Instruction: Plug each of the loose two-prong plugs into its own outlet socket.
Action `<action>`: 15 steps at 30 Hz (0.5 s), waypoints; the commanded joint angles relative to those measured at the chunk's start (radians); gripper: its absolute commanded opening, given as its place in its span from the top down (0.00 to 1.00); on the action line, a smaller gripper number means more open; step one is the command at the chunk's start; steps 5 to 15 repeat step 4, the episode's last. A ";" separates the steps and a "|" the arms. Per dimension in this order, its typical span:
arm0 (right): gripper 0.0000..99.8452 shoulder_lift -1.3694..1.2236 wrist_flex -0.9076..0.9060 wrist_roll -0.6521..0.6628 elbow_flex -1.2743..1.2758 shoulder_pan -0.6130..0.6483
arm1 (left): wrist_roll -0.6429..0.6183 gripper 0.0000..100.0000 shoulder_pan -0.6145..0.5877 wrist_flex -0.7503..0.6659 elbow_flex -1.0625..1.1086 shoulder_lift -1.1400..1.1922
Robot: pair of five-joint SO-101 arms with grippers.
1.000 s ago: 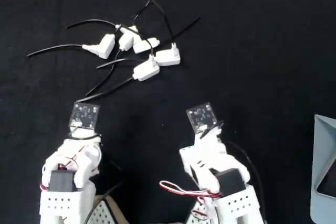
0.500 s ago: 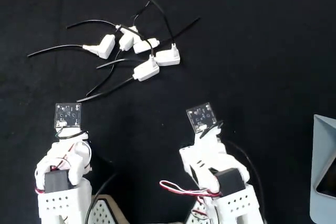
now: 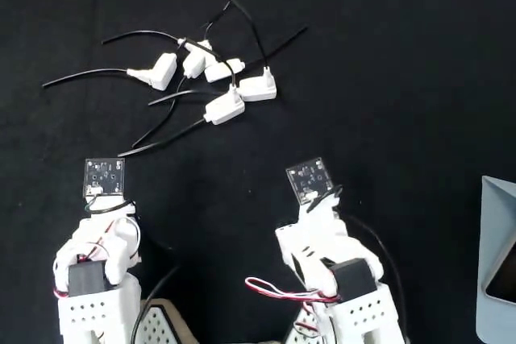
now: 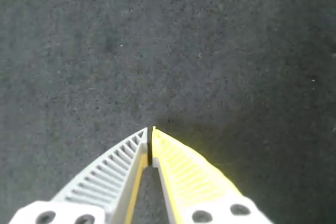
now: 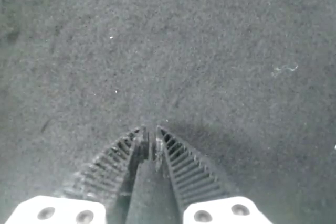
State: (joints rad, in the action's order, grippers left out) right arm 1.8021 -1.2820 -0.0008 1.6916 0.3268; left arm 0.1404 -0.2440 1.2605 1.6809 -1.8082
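The left arm (image 3: pixel 97 257) sits folded at the near edge of the table, its wrist tipped down so the square camera board (image 3: pixel 104 177) faces up. In its wrist view the left gripper (image 4: pixel 151 130) hangs just above the black cloth (image 3: pixel 403 78), the white and the yellow finger pressed together at the tips with nothing between them.

Farther back, well apart from both arms, five white plug bodies (image 3: pixel 224 107) lie loose in a close cluster on the cloth. Their black cords (image 3: pixel 85 75) cross one another and trail off to the left and toward the far edge. Which pieces are plugs and which are sockets cannot be told, and none looks joined to another.

The right arm (image 3: pixel 332 257) is folded the same way, its wrist leaning slightly left. The right gripper (image 5: pixel 150 132) points down at bare cloth, its dark ribbed fingers closed tip to tip and empty.

A grey-blue tray (image 3: pixel 493 223) stands at the right edge.
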 commanded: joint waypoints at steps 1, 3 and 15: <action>0.99 0.061 -0.008 -0.002 -0.007 -0.012 | -0.005 0.97 -0.008 0.008 0.019 -0.003; 0.99 0.061 -0.008 -0.002 -0.007 -0.012 | -0.005 0.97 -0.008 0.008 0.019 -0.003; 0.99 0.061 -0.008 -0.002 -0.007 -0.012 | -0.005 0.97 -0.008 0.008 0.019 -0.003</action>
